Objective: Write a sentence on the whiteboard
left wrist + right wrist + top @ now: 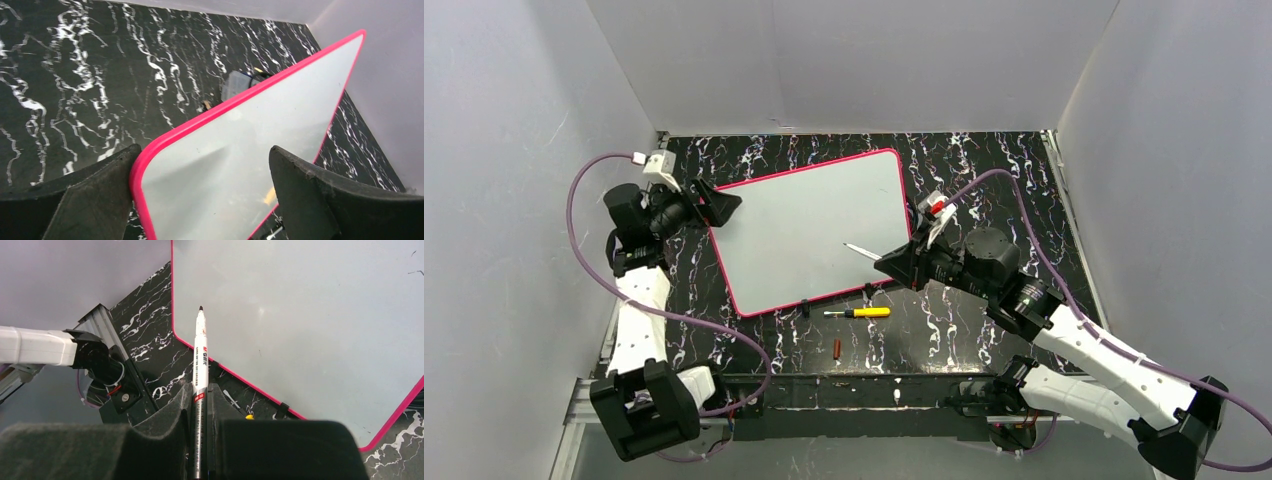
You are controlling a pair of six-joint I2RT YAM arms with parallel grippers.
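The whiteboard (809, 230) lies tilted on the black marble table, white with a pink rim and black clips. No lettering shows on it, only tiny dark specks at the top right edge of the right wrist view (415, 272). My left gripper (714, 205) is open at the board's left corner, its jaws straddling that corner (202, 150) with one finger (100, 190) against the rim. My right gripper (894, 262) is shut on a white marker (200, 350). The uncapped dark tip (201, 308) points over the board (310, 315) near its near edge.
A yellow-handled screwdriver (867, 312) and a small red cap (837, 348) lie on the table in front of the board. Grey walls close in the left, back and right. A metal rail (107, 325) runs along the near edge.
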